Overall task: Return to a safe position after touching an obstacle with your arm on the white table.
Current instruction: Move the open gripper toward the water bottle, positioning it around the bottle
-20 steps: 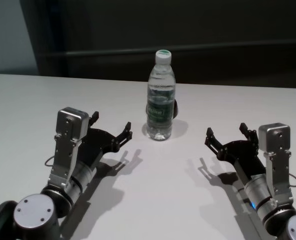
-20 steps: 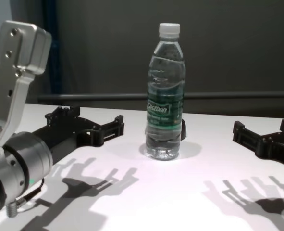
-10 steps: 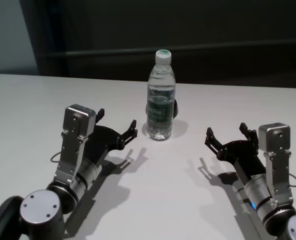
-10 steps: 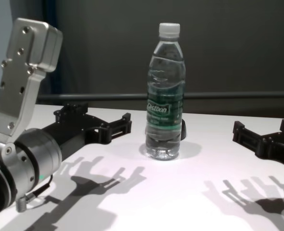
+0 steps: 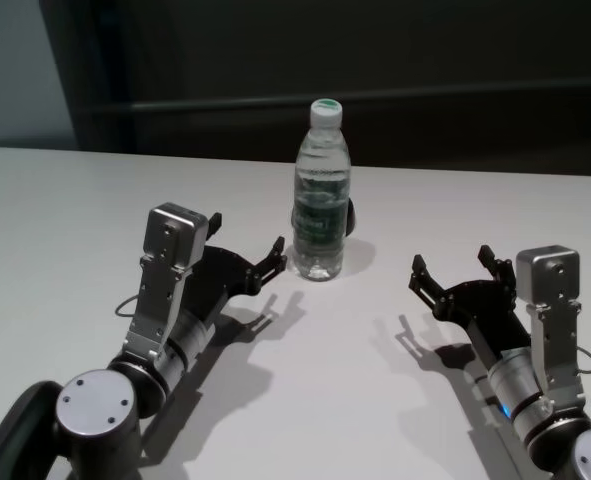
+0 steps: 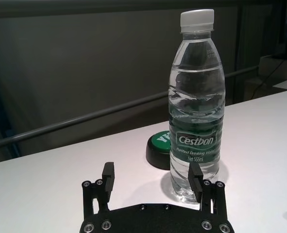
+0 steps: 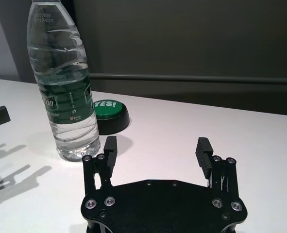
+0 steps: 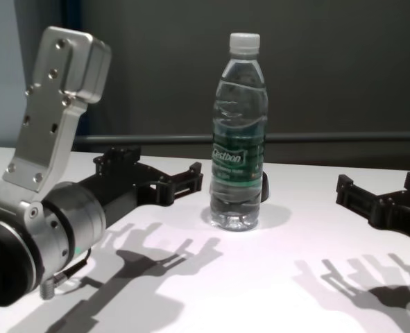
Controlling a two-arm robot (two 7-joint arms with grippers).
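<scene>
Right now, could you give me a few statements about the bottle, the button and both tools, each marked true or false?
1. The tall clear plastic water bottle stands upright on the broad white table. True.
2. Its white screw cap is off. False: it is on.
3. The left tool is shut on the bottle. False: it is open, beside the bottle.
4. The right tool is open, holding nothing. True.
5. A low black-and-green dome button sits behind the bottle. True.

White table [image 5: 65, 230] bearing bottle [image 5: 321, 205], green-topped dome [image 7: 110, 115]
</scene>
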